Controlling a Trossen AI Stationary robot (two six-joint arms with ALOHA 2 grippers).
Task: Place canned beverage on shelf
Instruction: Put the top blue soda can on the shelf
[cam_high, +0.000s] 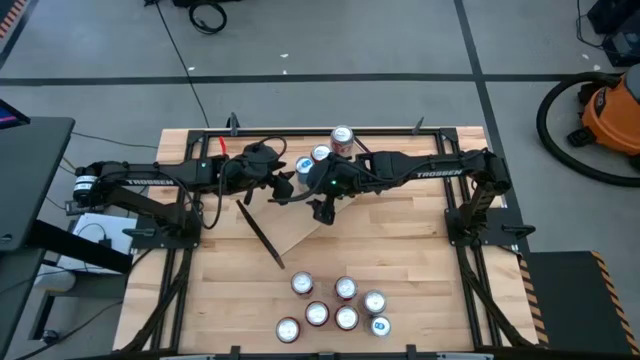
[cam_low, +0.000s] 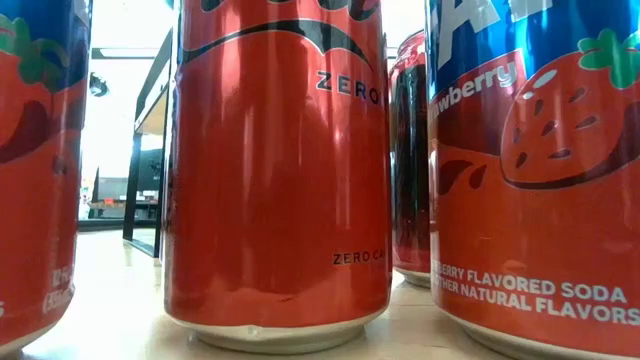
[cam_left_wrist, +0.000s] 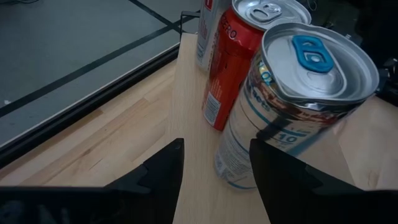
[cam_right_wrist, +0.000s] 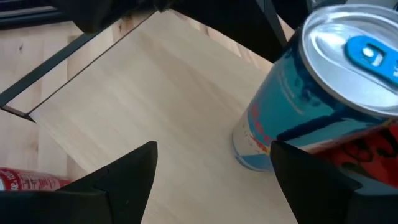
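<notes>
The shelf (cam_high: 290, 225), a light-wood board on black wire legs, stands mid-table. Three cans stand upright on its far end: a silver can with a blue tab (cam_high: 305, 165), a red can (cam_high: 320, 153) and a third can (cam_high: 342, 135). My left gripper (cam_left_wrist: 214, 165) is open and empty over the board, just short of the blue-tabbed can (cam_left_wrist: 298, 106) and the red can (cam_left_wrist: 230, 68). My right gripper (cam_right_wrist: 214, 180) is open and empty above the shelf board (cam_right_wrist: 174, 93). A blue-tabbed can (cam_right_wrist: 311, 93) stands just past one of its fingers.
Several more cans (cam_high: 335, 305) stand in a cluster near the table's near edge and fill the low view, among them a red can (cam_low: 275, 170) and a strawberry soda can (cam_low: 540, 170). A red can (cam_right_wrist: 25, 180) shows on the table beside the shelf. Black frame rails (cam_high: 300, 130) run along the tabletop's edges.
</notes>
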